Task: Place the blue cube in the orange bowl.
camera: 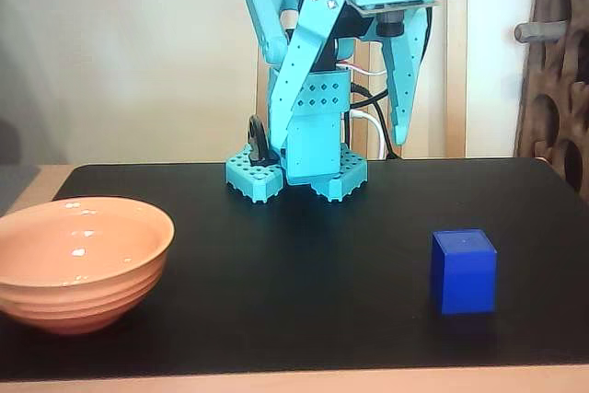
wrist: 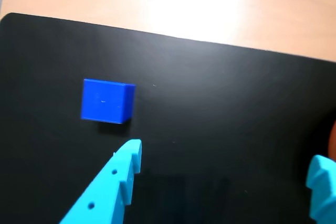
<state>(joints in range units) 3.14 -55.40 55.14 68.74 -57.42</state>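
Cube (camera: 463,271) sits upright on the black mat (camera: 304,273), right of centre in the fixed view, well apart from the bowl (camera: 78,262), which is at the mat's left edge and empty as far as can be seen. Arm is raised near its base (camera: 296,172); gripper (wrist: 226,163) hangs well above the mat with jaws spread wide and nothing in them. In the wrist view the cube lies up and left of the left fingertip (wrist: 132,153), outside the gap between the jaws, so the step in hand reads as the approach to grasp, with the task barely started. To do it well: slide the gripper over until the cube is centred in the gap before descending, not on the way down, or a fingertip will likely land on the top face or knock the cube aside. The cube looks slightly rotated against the finger line in the wrist view, so rolling the wrist to put the pads flat on two opposite faces should give a firmer hold than pinching across corners. Drop until the fingertips are below the cube's mid-height, then close. Mat looks smooth, so a glancing touch could slide the cube.
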